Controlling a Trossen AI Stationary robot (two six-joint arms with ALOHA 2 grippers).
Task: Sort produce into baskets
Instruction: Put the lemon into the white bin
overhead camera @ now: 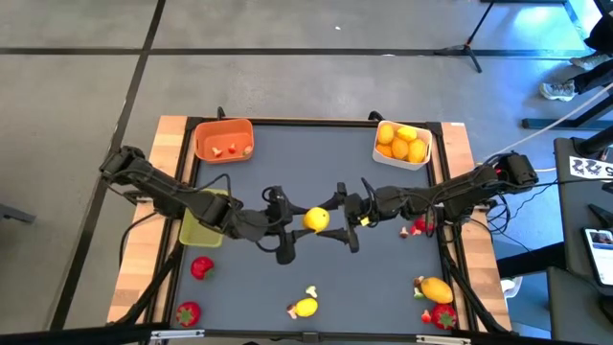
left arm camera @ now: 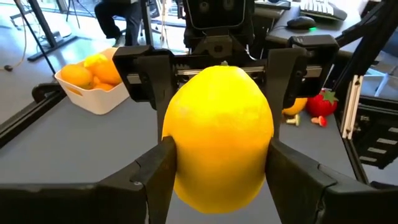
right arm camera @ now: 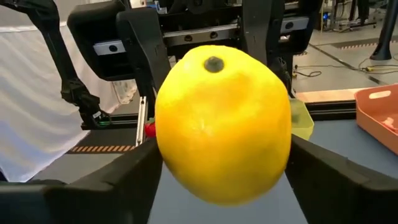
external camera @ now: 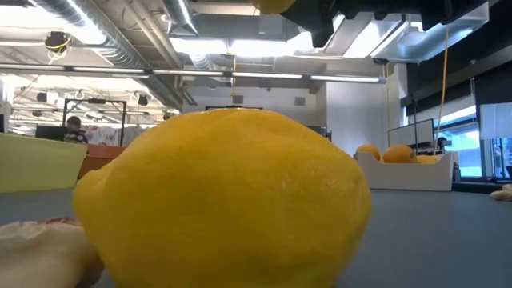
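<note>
Op: Front lemon sits closest to the low cam, on the counter at the near edge, w/ a pale bit touching it. Status of the other one?

Insp: Held lemon is up off the counter, approx. mid-counter. Left tool is clamped on it, one finger on each side. Right tool meets the same fruit from the opposite side. Whether it grips: cannot tell.

Op: Containers?

Insp: Three.
1. Orange basket, far left corner. Contents: a few small red bits.
2. White basket, far right corner. Contents: orange and yellow citrus, filled to the rim.
3. Yellow-green basket, left edge, partly under the left arm. Contents: cannot tell.

Op: Loose items?

Insp: Two strawberries near the front left. On the right, a strawberry just beside the right arm. Front right: a yellow fruit w/ another strawberry touching it.
</note>
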